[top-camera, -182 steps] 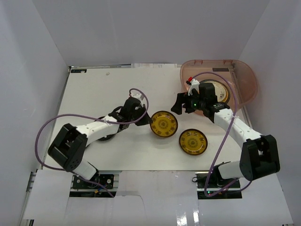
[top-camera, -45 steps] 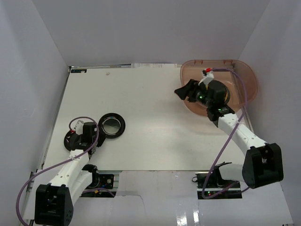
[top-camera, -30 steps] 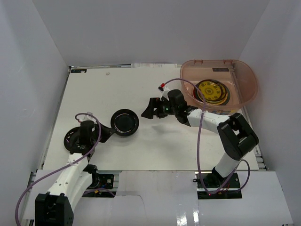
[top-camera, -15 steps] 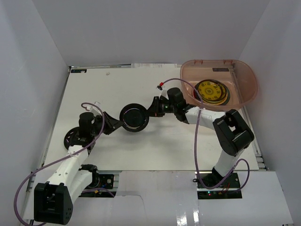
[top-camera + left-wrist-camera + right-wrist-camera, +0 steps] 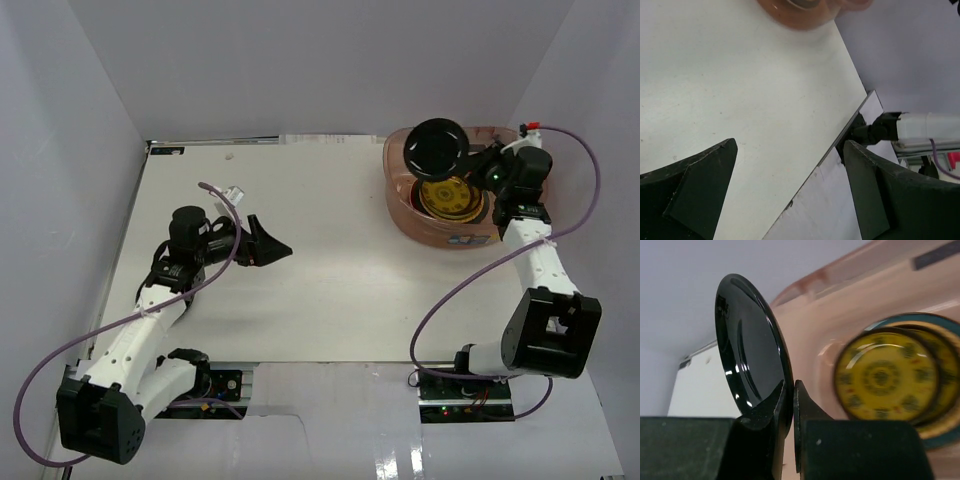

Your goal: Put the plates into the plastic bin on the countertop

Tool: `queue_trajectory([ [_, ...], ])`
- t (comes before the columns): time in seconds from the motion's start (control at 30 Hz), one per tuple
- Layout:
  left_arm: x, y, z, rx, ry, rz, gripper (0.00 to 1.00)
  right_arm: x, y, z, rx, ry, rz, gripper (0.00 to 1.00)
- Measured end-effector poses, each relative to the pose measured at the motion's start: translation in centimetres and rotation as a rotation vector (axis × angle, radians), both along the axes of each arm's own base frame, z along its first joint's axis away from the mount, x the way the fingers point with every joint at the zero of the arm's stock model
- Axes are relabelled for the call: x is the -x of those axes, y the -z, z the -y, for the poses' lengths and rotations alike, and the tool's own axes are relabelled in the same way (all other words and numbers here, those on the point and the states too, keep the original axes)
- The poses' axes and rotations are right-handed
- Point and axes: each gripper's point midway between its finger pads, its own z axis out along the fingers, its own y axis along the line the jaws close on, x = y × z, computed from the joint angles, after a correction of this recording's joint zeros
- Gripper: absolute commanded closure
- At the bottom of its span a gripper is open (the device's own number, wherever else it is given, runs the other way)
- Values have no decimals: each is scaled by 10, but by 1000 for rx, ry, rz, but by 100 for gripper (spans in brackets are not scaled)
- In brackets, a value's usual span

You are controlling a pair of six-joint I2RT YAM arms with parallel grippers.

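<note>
The white surface [image 5: 330, 230] fills the middle of the top view, with white walls around it. The plastic bin [image 5: 405, 218], a translucent pinkish-brown tub, sits at the surface's upper right corner. In the left wrist view only a blurred edge of it shows at the top of the frame [image 5: 800, 12].

The right arm reaches from the lower right up along the right side to the bin. The left arm reaches from the lower left toward the left middle of the surface.

A black plate [image 5: 436, 148] is held on edge over the upper left part of the bin, above its rim. In the right wrist view it stands nearly upright, its glossy face [image 5: 747, 355] turned toward the left of the frame. Inside the bin lies a gold-brown patterned plate [image 5: 447, 193] on top of a stack, with a teal rim showing beneath it in the right wrist view [image 5: 880, 375].

The right gripper [image 5: 470, 165] has its fingers clamped on the black plate's lower edge [image 5: 787, 390]. The left gripper [image 5: 272, 235] has its fingers wide apart with nothing between them, and bare surface shows through the gap [image 5: 790, 145].
</note>
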Motion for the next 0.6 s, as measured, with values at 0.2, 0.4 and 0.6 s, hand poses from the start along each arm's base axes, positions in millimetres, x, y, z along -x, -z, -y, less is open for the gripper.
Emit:
queue_trajectory([
  [0.2,21,11,17,-65,106,32,2,-8,61,84,-12,220,-182,88],
  [0.4,25,5,25,-115,123,91,2,-3,109,92,-5,263,-339,16],
  [0.6,23,-37,37,-95,124,185,2,-5,80,65,61,217,-297,11],
])
